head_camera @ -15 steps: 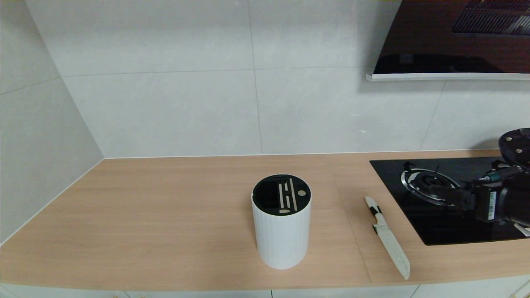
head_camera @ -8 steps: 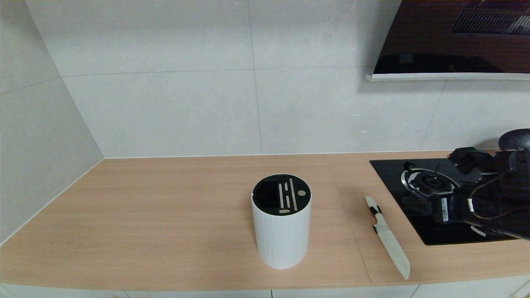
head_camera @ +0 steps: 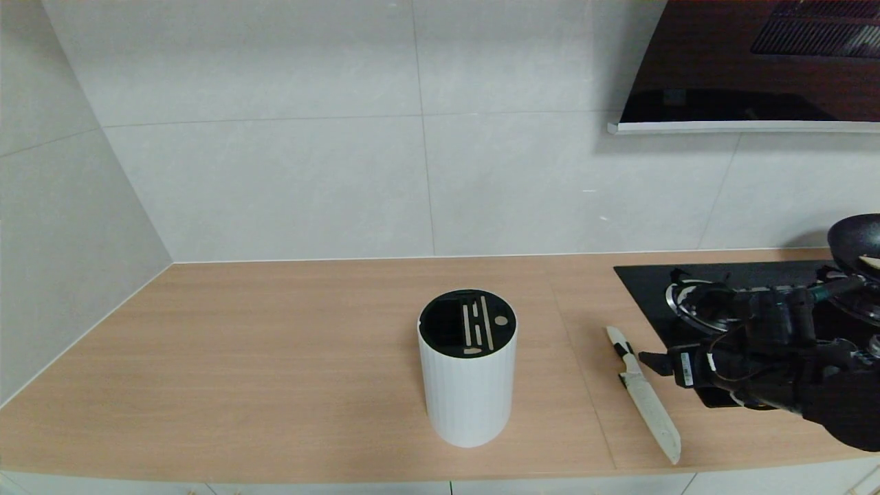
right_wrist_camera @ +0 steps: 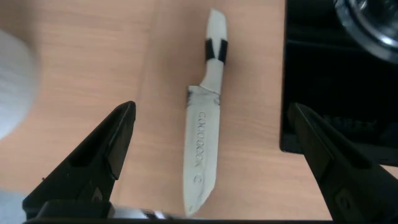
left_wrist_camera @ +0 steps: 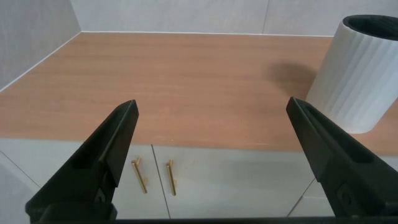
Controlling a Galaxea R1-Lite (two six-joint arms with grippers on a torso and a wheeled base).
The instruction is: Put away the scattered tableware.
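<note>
Wooden counter (head_camera: 275, 344): knife (head_camera: 643, 392) flat, right of slotted holder (head_camera: 467, 371). I keep right claw (right_wrist_camera: 211, 115) released above knife, lined up for pickup; left claw (left_wrist_camera: 211, 118) released, idle.

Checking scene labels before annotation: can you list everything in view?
knife: 1, white with a black band on the handle, flat on the countertop between holder and hob
knife holder: 1, white ribbed cylinder with a black slotted top, upright mid-counter
countertop: 1, light wood
hob: 1, black glass, set in the counter's right end
burner ring: 1, metal, on the hob
pan: 1, dark, far right over the hob, partly cut off
range hood: 1, dark, on the wall top right
cabinet handles: 2, gold, below the counter's front edge
left gripper: black, open, low before the counter's front edge
right gripper: black, open, above the knife
</note>
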